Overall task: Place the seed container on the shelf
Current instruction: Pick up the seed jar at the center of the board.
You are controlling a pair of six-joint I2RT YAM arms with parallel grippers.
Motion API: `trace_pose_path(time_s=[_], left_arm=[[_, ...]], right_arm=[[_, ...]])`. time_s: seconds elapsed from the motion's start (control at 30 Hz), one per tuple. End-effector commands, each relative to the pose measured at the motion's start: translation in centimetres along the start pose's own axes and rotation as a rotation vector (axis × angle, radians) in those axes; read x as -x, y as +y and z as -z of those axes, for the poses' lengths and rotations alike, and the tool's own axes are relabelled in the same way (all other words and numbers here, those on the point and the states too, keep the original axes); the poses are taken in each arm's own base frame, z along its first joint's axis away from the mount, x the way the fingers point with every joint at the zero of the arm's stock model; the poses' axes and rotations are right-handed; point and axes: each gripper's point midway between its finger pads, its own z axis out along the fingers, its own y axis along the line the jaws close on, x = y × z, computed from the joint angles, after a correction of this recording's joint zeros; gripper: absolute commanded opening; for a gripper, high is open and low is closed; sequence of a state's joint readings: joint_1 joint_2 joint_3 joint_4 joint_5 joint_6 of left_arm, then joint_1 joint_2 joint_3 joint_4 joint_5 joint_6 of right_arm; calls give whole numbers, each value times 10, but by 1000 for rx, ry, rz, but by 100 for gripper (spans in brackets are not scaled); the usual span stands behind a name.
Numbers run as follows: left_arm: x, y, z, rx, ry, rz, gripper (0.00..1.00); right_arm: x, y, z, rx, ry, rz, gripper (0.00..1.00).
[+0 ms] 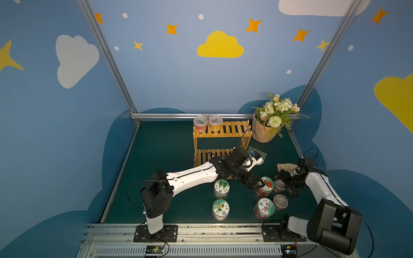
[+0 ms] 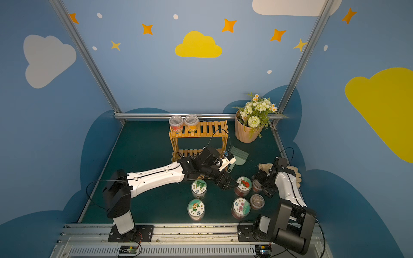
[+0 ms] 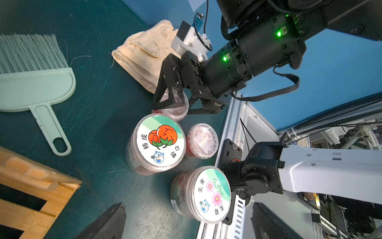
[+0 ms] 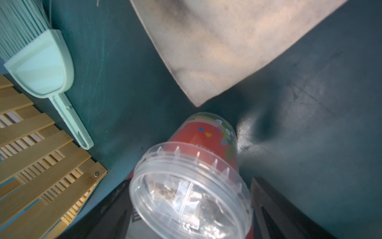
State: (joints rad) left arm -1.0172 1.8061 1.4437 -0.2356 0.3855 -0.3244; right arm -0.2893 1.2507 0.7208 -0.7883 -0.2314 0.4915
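Note:
A small seed container with a clear lid and a red label stands on the green mat, right of centre. My right gripper is open and straddles it, one finger on each side; the same pair shows in the left wrist view, seed container under right gripper. The shelf of tan slats stands at the back, with two seed containers on the left end of its top tier. My left gripper hovers open and empty beside a tomato-lidded jar.
Another small clear-lidded container sits near the front right. Three more picture-lidded jars stand in front. A mint brush lies beside the shelf, cloth gloves behind the right gripper, a flowerpot at back right.

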Motion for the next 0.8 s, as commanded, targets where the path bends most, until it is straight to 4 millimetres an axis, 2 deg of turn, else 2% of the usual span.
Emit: trace_pose_path(time_s=[0.0, 0.2, 0.43, 0.63, 0.77], left_arm=[[0, -2, 7, -2, -4, 1, 100], [1, -1, 8, 5, -6, -3, 100], [4, -3, 11, 8, -10, -9, 100], [6, -4, 14, 13, -17, -10, 100], [10, -6, 17, 12, -29, -13, 100]], right_arm=[[-3, -3, 4, -34, 5, 18, 91], [-4, 0, 5, -24, 3, 17, 84], [-1, 5, 22, 9, -71, 5, 76], [2, 13, 52, 29, -128, 31, 75], [6, 29, 81, 75, -160, 73, 75]])
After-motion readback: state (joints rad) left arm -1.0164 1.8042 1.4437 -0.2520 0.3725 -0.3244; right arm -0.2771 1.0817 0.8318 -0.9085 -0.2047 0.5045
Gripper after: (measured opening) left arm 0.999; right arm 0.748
